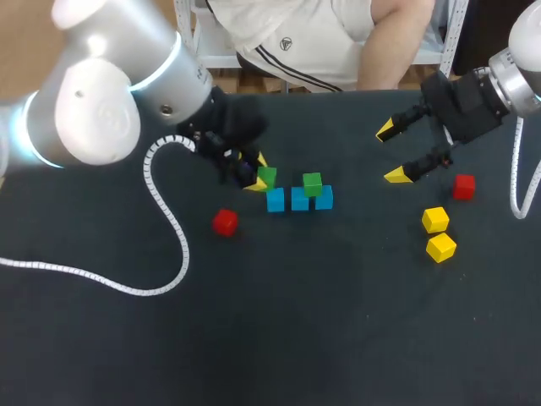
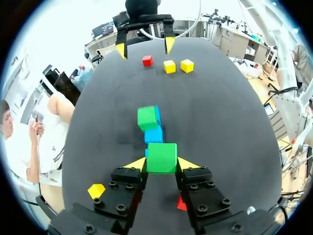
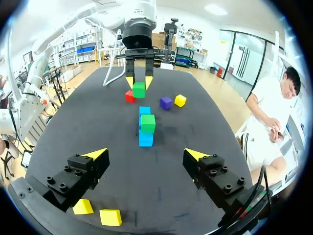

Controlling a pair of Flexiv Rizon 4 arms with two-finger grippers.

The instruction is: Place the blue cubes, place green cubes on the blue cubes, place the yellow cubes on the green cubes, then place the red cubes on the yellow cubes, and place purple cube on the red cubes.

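green cube gripped at the end of the blue row

my left gripper (image 2: 162, 164) is closed on a small green cube (image 2: 162, 157), with one yellow-tipped finger pressed to each side of it. i hold it at one end of the row of three blue cubes (image 1: 300, 200) on the dark table (image 1: 338, 321), over the end blue cube; i cannot tell whether the two touch. a second green cube (image 1: 313, 183) sits on top of the row, further along it. a red cube (image 1: 225, 222) lies near the end of the row where i grip, apart from it. a purple cube (image 3: 166, 103) and a lone yellow cube (image 3: 180, 100) lie side by side on the opposite side of that end. my right gripper (image 1: 390, 152) hangs with its fingers spread wide and nothing between them, well apart from the row, beyond its other end. another red cube (image 1: 463, 187) and two yellow cubes (image 1: 435, 219) lie out past that end too, farther from the row.
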